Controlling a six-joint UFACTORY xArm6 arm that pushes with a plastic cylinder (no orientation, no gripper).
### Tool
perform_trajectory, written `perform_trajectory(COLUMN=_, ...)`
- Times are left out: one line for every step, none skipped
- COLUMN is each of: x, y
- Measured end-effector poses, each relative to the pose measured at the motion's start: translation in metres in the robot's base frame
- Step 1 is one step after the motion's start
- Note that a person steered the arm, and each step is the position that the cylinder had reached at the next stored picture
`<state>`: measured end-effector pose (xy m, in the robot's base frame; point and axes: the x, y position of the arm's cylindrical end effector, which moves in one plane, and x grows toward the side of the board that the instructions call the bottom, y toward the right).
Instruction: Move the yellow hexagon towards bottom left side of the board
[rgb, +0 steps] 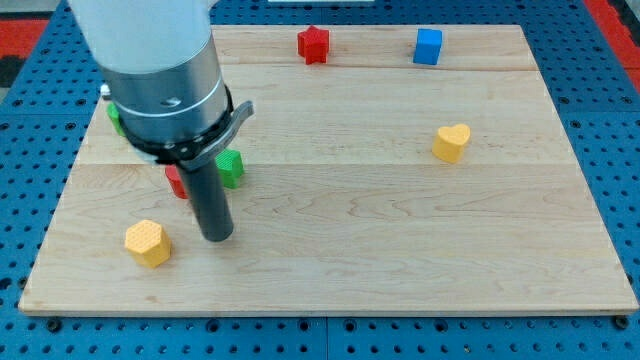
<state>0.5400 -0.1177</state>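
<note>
The yellow hexagon (148, 243) lies near the bottom left of the wooden board (400, 250). My tip (217, 237) rests on the board just to the right of the hexagon, a short gap apart. A green block (231, 168) and a red block (177, 181) sit right behind the rod, partly hidden by it.
A red star (313, 44) and a blue cube (428, 46) lie at the view's top. A yellow heart (452, 142) sits at the right. Another green block (115, 120) peeks out at the left behind the arm's body. Blue pegboard surrounds the board.
</note>
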Motion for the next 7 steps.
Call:
perform_trajectory(x=0.0177, y=-0.042)
perform_trajectory(x=0.0194, y=-0.0427)
perform_trajectory(x=0.0191, y=-0.0427)
perform_trajectory(x=0.0181, y=-0.0423)
perform_trajectory(x=0.0208, y=-0.0423)
perform_trajectory(x=0.0208, y=-0.0423)
perform_trajectory(x=0.0208, y=-0.0415)
